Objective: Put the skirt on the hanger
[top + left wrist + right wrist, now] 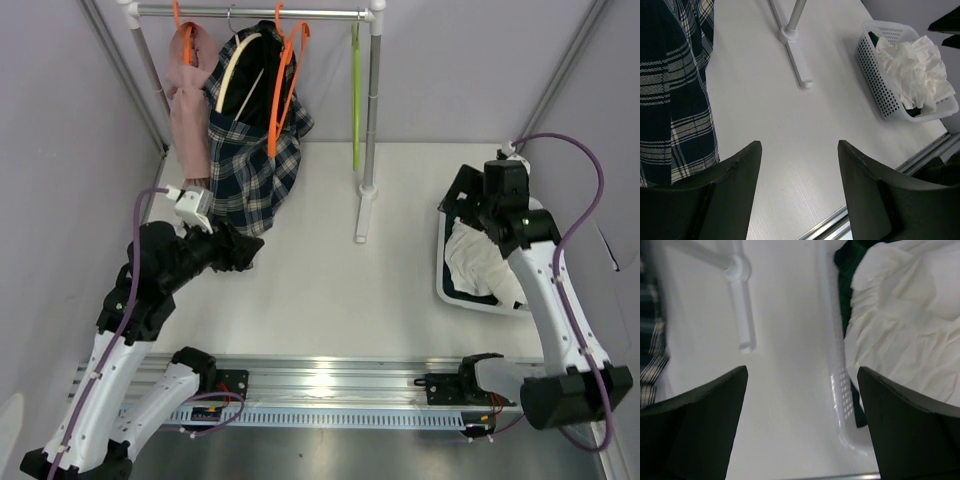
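**Over a white bench, both tools stand open and empty**

At the left of the overhead view, the left tool (243,250) reaches out well above the bench (320,290). Its jaws are spread wide and nothing lies between them. Its own camera shows only bare bench between the two dark fingers (735,175). A navy-and-white checked garment (675,90) hangs just beside the left finger; whether they touch cannot be told.

The right tool (468,195) hovers above the far end of a white perforated basket (441,270) at the right of the bench. Its jaws are spread as wide as they go, and it holds nothing.

The skirt (842,290) lies in that basket, mostly buried under a white ruffled garment (900,315). The right wrist view, somewhat blurred, shows the dark green cloth along the basket's left wall. The overhead view shows mainly the white garment on top.

The hanger (355,100), slim and lime green, hangs bare at the right end of the rail (260,12), just beside the rack's upright post (372,110). Only the overhead view shows it. That view alone also shows the checked garment hanging from an orange hanger (280,90). The left wrist view adds the rack's foot (797,65) on the bench, between the checked garment and the basket.
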Controlling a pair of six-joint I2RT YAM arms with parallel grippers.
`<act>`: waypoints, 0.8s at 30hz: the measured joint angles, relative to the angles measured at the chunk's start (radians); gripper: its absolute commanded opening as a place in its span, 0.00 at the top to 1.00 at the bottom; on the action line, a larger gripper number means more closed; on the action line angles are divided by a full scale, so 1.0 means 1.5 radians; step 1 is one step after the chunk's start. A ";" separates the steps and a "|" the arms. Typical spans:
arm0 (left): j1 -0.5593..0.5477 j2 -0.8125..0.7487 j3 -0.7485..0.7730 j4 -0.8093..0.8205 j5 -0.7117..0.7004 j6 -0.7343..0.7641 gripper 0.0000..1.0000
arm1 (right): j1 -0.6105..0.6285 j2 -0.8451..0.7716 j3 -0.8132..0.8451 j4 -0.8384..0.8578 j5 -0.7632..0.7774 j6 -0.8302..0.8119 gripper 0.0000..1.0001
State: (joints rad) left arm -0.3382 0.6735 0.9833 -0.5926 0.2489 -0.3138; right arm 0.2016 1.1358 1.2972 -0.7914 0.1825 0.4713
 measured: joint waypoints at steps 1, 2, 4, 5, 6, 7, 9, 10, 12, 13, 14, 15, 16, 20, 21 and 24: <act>0.000 0.003 -0.005 0.005 0.003 0.000 0.32 | -0.038 0.023 -0.005 0.006 -0.014 0.000 0.05; 0.000 0.005 -0.008 0.007 0.007 0.000 0.32 | -0.068 0.048 -0.011 0.013 -0.026 0.001 0.06; 0.000 0.012 -0.014 0.013 0.015 0.000 0.33 | -0.135 0.095 -0.031 0.035 -0.044 0.007 0.07; 0.000 0.016 -0.015 0.016 0.018 0.000 0.32 | -0.164 0.114 -0.044 0.046 -0.051 0.011 0.07; 0.000 0.019 -0.015 0.019 0.021 0.000 0.33 | -0.188 0.128 -0.056 0.053 -0.058 0.016 0.08; 0.000 0.023 -0.015 0.023 0.028 0.000 0.33 | -0.217 0.143 -0.069 0.059 -0.063 0.022 0.08; 0.000 0.029 -0.015 0.028 0.035 0.000 0.33 | -0.249 0.161 -0.080 0.063 -0.064 0.031 0.09; 0.000 0.033 -0.015 0.031 0.038 0.000 0.33 | -0.262 0.170 -0.081 0.065 -0.064 0.036 0.09; 0.000 0.036 -0.015 0.033 0.046 0.000 0.33 | -0.276 0.180 -0.082 0.077 -0.062 0.042 0.09; 0.000 0.037 -0.015 0.035 0.049 0.000 0.33 | -0.280 0.183 -0.083 0.083 -0.061 0.046 0.09; 0.000 0.037 -0.015 0.037 0.051 0.000 0.33 | -0.286 0.185 -0.085 0.091 -0.060 0.048 0.09; 0.000 0.036 -0.015 0.039 0.053 0.000 0.33 | -0.290 0.186 -0.091 0.099 -0.058 0.051 0.09; 0.000 0.036 -0.015 0.041 0.055 0.000 0.33 | -0.293 0.187 -0.096 0.106 -0.057 0.053 0.09; 0.000 0.036 -0.018 0.049 0.065 0.000 0.33 | -0.303 0.197 -0.122 0.126 -0.055 0.056 0.14; 0.000 0.035 -0.020 0.050 0.066 0.000 0.33 | -0.304 0.203 -0.126 0.130 -0.055 0.057 0.15; 0.000 0.035 -0.026 0.051 0.067 0.000 0.33 | -0.306 0.224 -0.136 0.145 -0.055 0.061 0.24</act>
State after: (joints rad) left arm -0.3382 0.7265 0.9443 -0.5156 0.3496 -0.3138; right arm -0.2573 1.4723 1.0939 -0.5743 0.0994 0.5632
